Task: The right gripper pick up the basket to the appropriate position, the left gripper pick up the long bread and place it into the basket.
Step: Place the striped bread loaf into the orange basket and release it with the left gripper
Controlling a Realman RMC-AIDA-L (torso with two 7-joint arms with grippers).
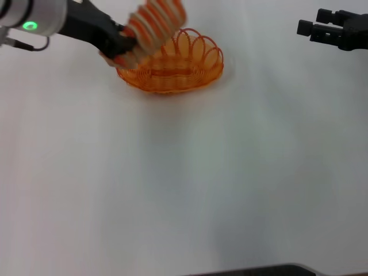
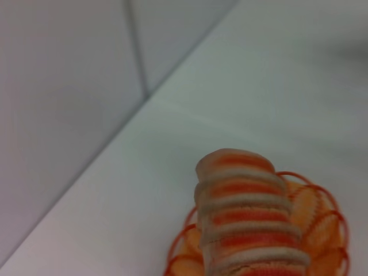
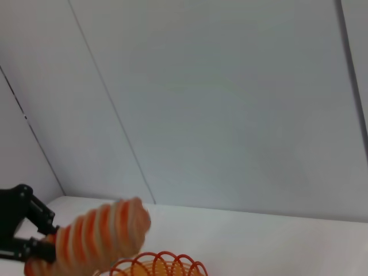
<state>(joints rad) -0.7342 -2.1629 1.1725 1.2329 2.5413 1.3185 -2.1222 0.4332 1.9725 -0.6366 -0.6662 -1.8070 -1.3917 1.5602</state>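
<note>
The oval orange wire basket (image 1: 172, 68) sits on the white table at the far middle-left. My left gripper (image 1: 122, 47) is shut on the long bread (image 1: 154, 24), a tan loaf with orange ridges, and holds it tilted above the basket's left rim. The bread (image 2: 247, 218) shows at the bottom middle of the left wrist view, with the basket (image 2: 322, 224) under it. The right wrist view shows the bread (image 3: 98, 233), the left gripper (image 3: 23, 230) and the basket's rim (image 3: 158, 264). My right gripper (image 1: 313, 29) hangs at the far right, apart from the basket, and holds nothing.
The white table (image 1: 184, 184) stretches from the basket to the near edge. A grey panelled wall (image 3: 230, 103) stands behind the table. A dark edge (image 1: 259, 270) shows at the bottom of the head view.
</note>
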